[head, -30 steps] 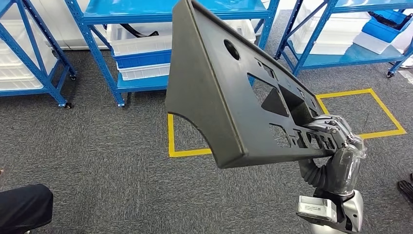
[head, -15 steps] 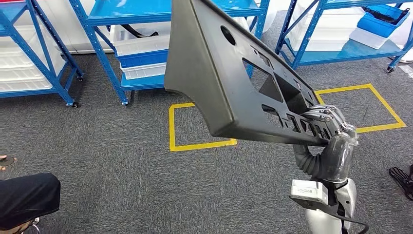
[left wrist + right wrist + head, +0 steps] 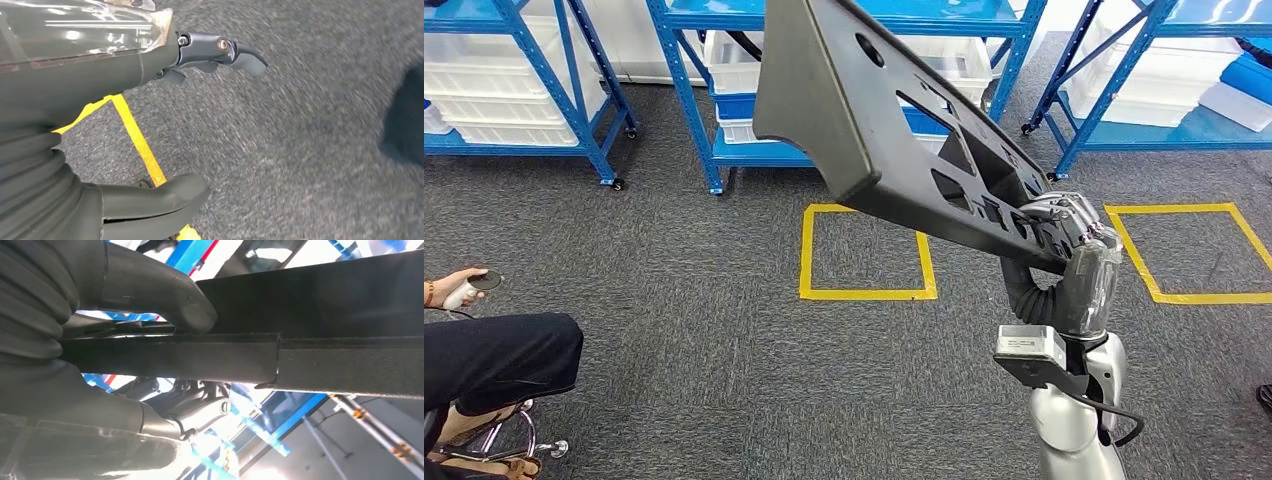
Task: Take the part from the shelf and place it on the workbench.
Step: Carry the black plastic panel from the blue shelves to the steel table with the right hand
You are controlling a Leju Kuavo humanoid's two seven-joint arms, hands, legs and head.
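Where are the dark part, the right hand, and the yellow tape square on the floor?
dark part (image 3: pixel 824 110), head view, on its broad solid face.
right hand (image 3: pixel 1064 225), head view, on the fingers gripping the part's edge.
yellow tape square (image 3: pixel 807 255), head view, on its left strip.

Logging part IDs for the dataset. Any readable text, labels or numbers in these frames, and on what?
No text can be read.
The label on the grey box at the right wrist: print too small to read.
The dark part held by the right hand: no marking visible.
Blue shelves and white bins: no visible labels.
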